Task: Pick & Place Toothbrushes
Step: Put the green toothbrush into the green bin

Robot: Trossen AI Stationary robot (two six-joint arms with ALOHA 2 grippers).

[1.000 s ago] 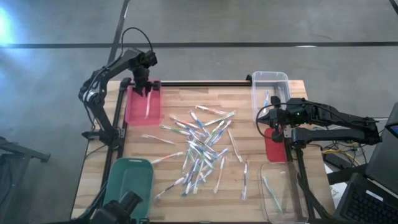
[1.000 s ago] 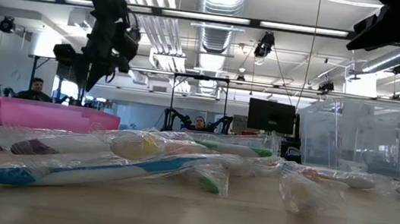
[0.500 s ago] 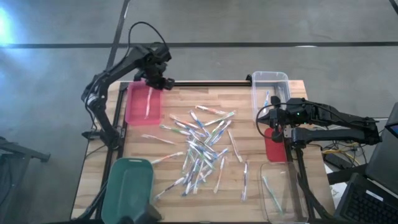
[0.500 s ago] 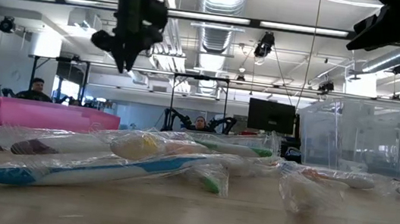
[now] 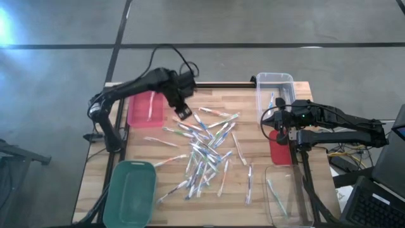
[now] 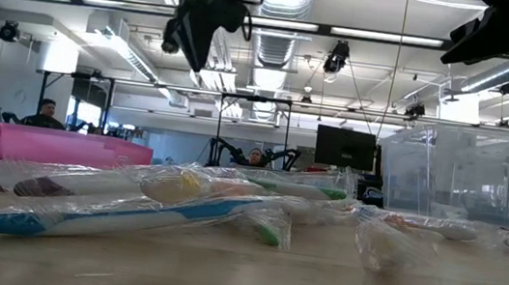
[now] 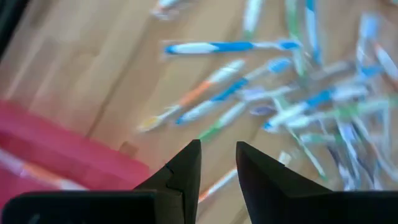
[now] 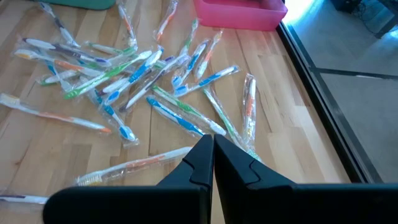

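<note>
Over the bench's [image 5: 278, 190] far-left part, the left arm reaches out from its base at the left edge, elbow raised, its tool [image 5: 182, 112] hanging above the wood just beside the pink bin [image 5: 145, 109]. The left wrist view shows its fingers [image 7: 186, 171] slightly apart with nothing between them. The toothbrushes [image 5: 205, 149] lie wrapped in clear film in a loose heap at mid-bench, the nearest ones just ahead of the left tool, none touching it. One toothbrush lies inside the pink bin. The right arm waits at the right edge, its tool [image 5: 281, 126] closed and empty, near the clear bin [image 5: 274, 81] at the far-right corner. A green bin [image 5: 130, 190] sits at the near-left corner. Bare wood lies between the heap and the pink bin, and along the near edge.
</note>
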